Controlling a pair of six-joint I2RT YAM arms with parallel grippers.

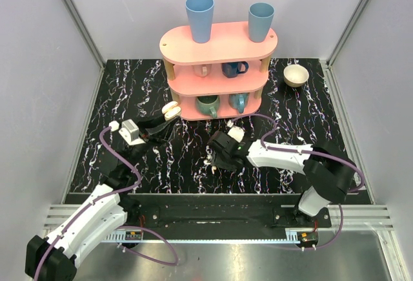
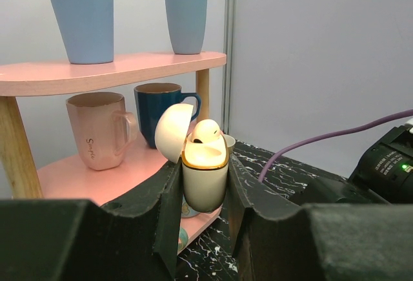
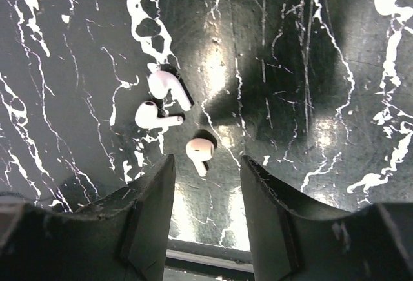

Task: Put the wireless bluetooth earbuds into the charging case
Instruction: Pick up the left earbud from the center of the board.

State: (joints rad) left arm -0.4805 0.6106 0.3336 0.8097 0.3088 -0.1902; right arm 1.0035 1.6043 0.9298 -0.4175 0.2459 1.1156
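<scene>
Right pincer is open over the tiny earbuds, could flick one away; left pincer grips the case.

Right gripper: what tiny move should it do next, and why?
Probably sink straight down and close on the nearest earbud. The right gripper hangs open above the table, with that earbud lying between its fingers. Meanwhile the left gripper holds the open charging case up, which looks ready to take it.
</scene>
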